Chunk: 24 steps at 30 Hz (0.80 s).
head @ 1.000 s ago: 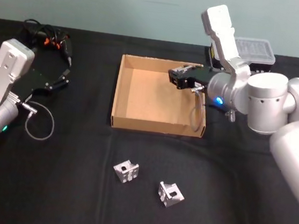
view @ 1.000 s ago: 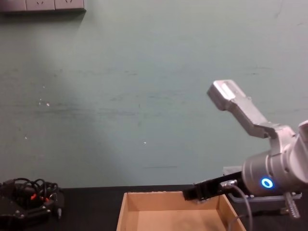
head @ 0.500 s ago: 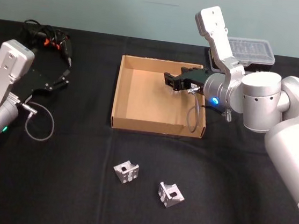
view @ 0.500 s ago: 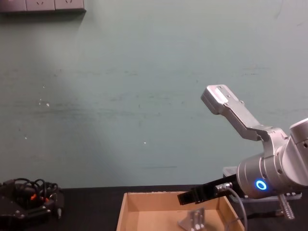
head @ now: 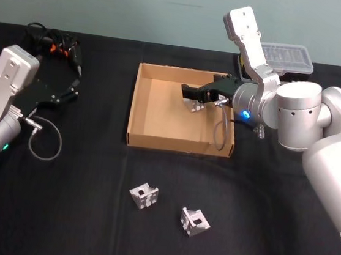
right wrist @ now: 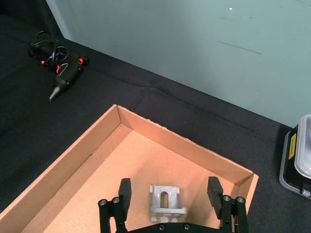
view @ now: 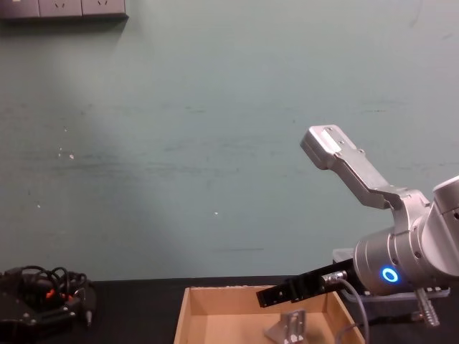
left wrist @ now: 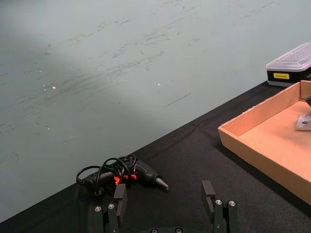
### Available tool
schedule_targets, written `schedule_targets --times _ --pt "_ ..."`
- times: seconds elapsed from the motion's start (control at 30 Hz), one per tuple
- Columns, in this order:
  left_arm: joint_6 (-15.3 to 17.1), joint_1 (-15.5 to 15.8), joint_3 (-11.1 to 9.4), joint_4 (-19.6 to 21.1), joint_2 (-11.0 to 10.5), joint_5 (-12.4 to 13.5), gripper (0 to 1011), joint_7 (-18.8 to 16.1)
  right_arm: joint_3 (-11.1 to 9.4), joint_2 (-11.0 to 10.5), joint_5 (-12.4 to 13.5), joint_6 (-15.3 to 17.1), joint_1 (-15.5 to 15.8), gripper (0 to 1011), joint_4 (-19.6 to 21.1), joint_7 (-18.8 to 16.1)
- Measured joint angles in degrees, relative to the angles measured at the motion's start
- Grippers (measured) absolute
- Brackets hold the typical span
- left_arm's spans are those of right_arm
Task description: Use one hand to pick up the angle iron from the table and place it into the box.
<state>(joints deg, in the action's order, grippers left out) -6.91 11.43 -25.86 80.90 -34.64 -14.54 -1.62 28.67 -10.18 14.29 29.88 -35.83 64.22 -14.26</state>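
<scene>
The tan box (head: 141, 102) sits mid-table. One silver angle iron (head: 194, 105) lies on its floor near the middle, also seen in the right wrist view (right wrist: 166, 203) and the chest view (view: 288, 328). My right gripper (head: 190, 93) hovers just above it, open, its fingers (right wrist: 125, 191) standing wide on either side and not touching it. Two more angle irons (head: 143, 195) (head: 194, 221) lie on the black table (head: 74, 215) in front of the box. My left gripper (left wrist: 164, 196) is parked open at the far left.
A black glue gun with coiled cable (head: 59, 47) lies at the back left, near the left arm (head: 0, 108). A small black case with a clear lid (head: 286, 57) stands behind the box's right corner. A loose cable loop (head: 46, 138) lies by the left arm.
My right gripper has opened and shifted a little left over the box. The angle iron it carried now lies on the box floor. The left arm has not moved.
</scene>
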Motion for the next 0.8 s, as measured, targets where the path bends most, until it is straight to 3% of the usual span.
schedule_targets --times 0.3,0.5,0.6,0.63,0.8 --pt "0.0 0.0 0.0 0.0 0.0 0.0 1000 0.0 -0.25 -0.25 0.04 -0.22 0.46 1000 0.65 -0.02" --pt "0.0 0.0 0.0 0.0 0.0 0.0 1000 0.0 -2.72 -3.68 1.0 -2.2 5.45 1000 8.24 -2.72" --pt "0.0 0.0 0.0 0.0 0.0 0.0 1000 0.0 -4.2 -6.48 1.98 -3.77 8.85 1000 13.03 -5.25" --pt "0.0 0.0 0.0 0.0 0.0 0.0 1000 0.0 -4.2 -6.48 1.98 -3.77 8.85 1000 13.03 -5.25" --pt "0.0 0.0 0.0 0.0 0.0 0.0 1000 0.0 -5.81 -11.82 3.96 -7.38 13.53 1002 18.31 -9.8"
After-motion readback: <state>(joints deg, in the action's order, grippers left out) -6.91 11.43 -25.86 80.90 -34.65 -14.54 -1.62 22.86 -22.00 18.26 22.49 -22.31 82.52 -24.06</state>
